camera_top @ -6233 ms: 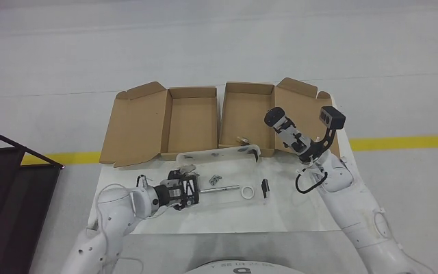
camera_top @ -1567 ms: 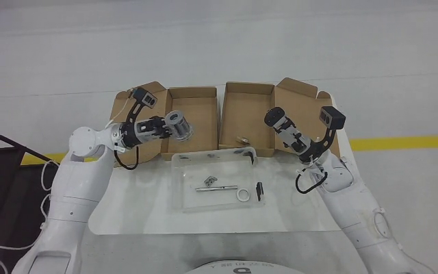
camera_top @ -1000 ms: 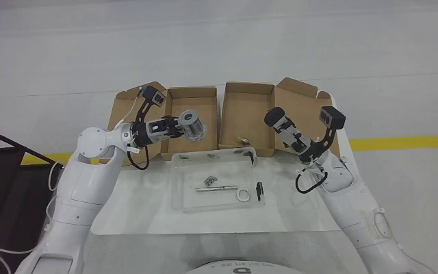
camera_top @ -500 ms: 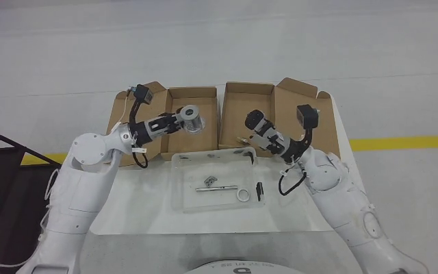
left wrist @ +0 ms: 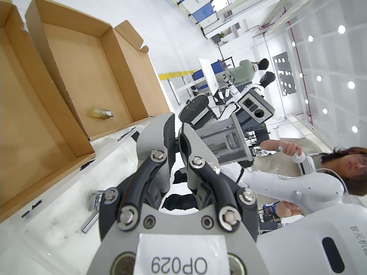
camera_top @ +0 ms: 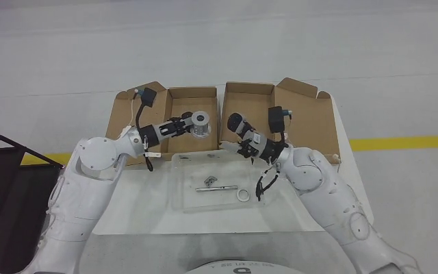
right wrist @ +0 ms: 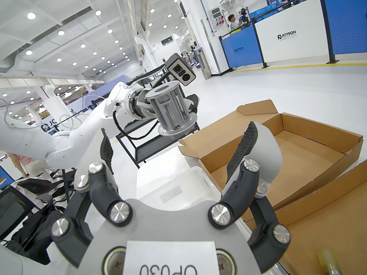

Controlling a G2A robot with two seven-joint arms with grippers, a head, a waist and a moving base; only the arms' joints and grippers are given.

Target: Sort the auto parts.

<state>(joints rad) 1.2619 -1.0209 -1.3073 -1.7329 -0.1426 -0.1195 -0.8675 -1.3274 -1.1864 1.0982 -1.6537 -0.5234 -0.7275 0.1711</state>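
Observation:
A grey ribbed cylinder part [camera_top: 200, 123] hangs in the air over the right edge of the left cardboard box [camera_top: 185, 137]. My left gripper [camera_top: 186, 125] is shut on its flange; in the left wrist view the fingers [left wrist: 169, 133] pinch the flange of the part [left wrist: 226, 144]. My right gripper [camera_top: 236, 127] is open and holds nothing, a short way to the right of the part, above the gap between the two boxes. From the right wrist, the open gripper [right wrist: 177, 147] faces the cylinder [right wrist: 172, 107].
The right cardboard box [camera_top: 250, 109] holds a small yellowish part [camera_top: 241, 140]. A clear tray [camera_top: 198, 202] in front of the boxes holds a metal rod [camera_top: 220, 188], a ring [camera_top: 243, 195], a small bracket [camera_top: 209, 180] and a black piece [camera_top: 259, 190].
The left gripper lifted the grey cylinder from the tray and carried it over the left box, lately shifting right. The right arm swung left from the right box toward the cylinder.

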